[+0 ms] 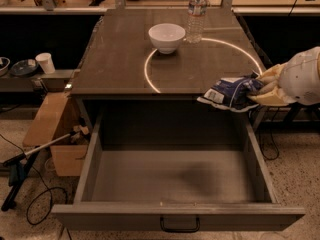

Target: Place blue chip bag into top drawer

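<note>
Above drawer (175, 181), rightward: hand (263, 90) clamps crumpled foil bag (229, 92).

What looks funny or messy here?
Only the blue chip bag: it is crumpled and sticks out past the table's front right corner, pinched in the gripper, above the right side of the open top drawer. The white bowl and water bottle stand upright, and nothing is spilled.

Glossy foil bag (231, 90) in matt pincer (258, 89)
</note>
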{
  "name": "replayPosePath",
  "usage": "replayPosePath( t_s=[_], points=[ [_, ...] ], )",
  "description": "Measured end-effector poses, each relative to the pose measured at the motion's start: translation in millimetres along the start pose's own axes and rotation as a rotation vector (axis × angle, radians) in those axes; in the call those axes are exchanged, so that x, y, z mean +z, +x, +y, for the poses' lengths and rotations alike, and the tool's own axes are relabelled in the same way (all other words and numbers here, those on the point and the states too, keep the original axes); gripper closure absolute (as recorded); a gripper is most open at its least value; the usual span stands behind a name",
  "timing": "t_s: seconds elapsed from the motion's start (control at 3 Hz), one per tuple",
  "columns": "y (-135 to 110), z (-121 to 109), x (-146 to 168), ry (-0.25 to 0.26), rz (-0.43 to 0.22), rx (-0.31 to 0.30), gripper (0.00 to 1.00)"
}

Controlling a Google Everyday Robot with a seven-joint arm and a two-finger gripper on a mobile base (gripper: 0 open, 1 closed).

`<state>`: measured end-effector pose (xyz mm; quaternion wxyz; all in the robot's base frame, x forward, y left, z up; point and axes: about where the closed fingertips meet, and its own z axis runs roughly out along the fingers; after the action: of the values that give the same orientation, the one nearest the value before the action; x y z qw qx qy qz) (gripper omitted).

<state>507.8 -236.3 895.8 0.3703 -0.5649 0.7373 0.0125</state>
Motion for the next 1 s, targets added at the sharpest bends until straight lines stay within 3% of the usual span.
replayPosePath(
  t_s=[1.0],
  points=[
    [24.0,31.2,24.1,-0.019,0.019,0.088,1.0]
  ],
)
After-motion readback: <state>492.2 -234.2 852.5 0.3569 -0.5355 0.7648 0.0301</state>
